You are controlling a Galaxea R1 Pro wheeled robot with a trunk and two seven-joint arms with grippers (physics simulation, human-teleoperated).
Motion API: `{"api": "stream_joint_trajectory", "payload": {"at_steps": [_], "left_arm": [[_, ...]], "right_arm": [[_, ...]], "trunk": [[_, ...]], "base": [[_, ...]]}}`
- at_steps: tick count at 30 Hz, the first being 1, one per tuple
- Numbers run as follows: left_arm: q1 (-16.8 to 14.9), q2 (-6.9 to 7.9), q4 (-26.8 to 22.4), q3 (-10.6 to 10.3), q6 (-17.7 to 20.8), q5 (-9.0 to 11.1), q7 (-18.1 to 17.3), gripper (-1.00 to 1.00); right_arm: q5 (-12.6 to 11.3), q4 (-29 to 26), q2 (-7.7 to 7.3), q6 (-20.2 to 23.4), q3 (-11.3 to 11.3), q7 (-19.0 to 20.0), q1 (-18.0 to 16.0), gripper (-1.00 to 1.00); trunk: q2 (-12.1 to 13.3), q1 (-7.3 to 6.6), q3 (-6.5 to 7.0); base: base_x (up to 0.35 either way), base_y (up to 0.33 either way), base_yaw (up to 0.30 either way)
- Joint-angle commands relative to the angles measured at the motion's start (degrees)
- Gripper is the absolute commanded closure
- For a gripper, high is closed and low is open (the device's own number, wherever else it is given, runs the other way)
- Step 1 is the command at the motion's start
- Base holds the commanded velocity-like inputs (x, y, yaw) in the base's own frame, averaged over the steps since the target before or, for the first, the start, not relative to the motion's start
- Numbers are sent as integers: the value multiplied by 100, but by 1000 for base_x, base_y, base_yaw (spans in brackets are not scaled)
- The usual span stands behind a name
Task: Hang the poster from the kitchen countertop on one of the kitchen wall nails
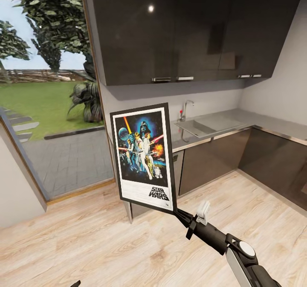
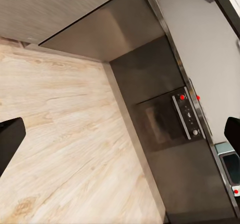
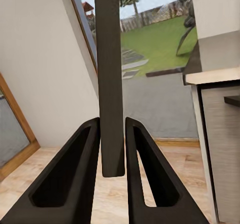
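Observation:
The poster [image 1: 144, 157] stands upright in mid-air in the head view, black-framed with dark blue artwork and "STAR WARS" lettering at its bottom. My right gripper [image 1: 179, 213] is shut on its lower right corner. In the right wrist view the poster [image 3: 110, 74] shows edge-on as a dark strip pinched between the two fingers of that gripper [image 3: 113, 134]. Behind it runs the kitchen countertop [image 1: 256, 123], light grey with a metal front edge, over dark cabinets. My left gripper [image 2: 120, 134] is open, its fingertips [image 2: 10, 139] wide apart over the wooden floor, holding nothing.
A sink [image 1: 200, 127] with a tap [image 1: 185, 108] is set in the countertop, under dark upper cabinets [image 1: 187, 27]. A large window [image 1: 47, 95] looks onto a garden at the left. An oven [image 2: 170, 116] sits among the low cabinets. The wooden floor [image 1: 85, 244] is open in front.

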Motion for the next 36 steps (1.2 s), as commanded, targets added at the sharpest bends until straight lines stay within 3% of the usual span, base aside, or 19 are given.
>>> {"api": "stream_joint_trajectory", "payload": {"at_steps": [1,20,36], "left_arm": [[5,1,-8,0,60,28,-7,-100],[4,1,7,7,60,28,-15,-100],[3,1,9,3,63,28,-15,-100]], "right_arm": [[-42,5,-4,1,12,16,-7,100],[-42,-14,-13,13,12,173,-7,100],[-42,-13,-13,16,12,178,-7,100]], "trunk": [[-12,4,-11],[-12,4,-8],[-12,4,24]], "base": [[0,0,0],[0,6,27],[0,253,220]]}}
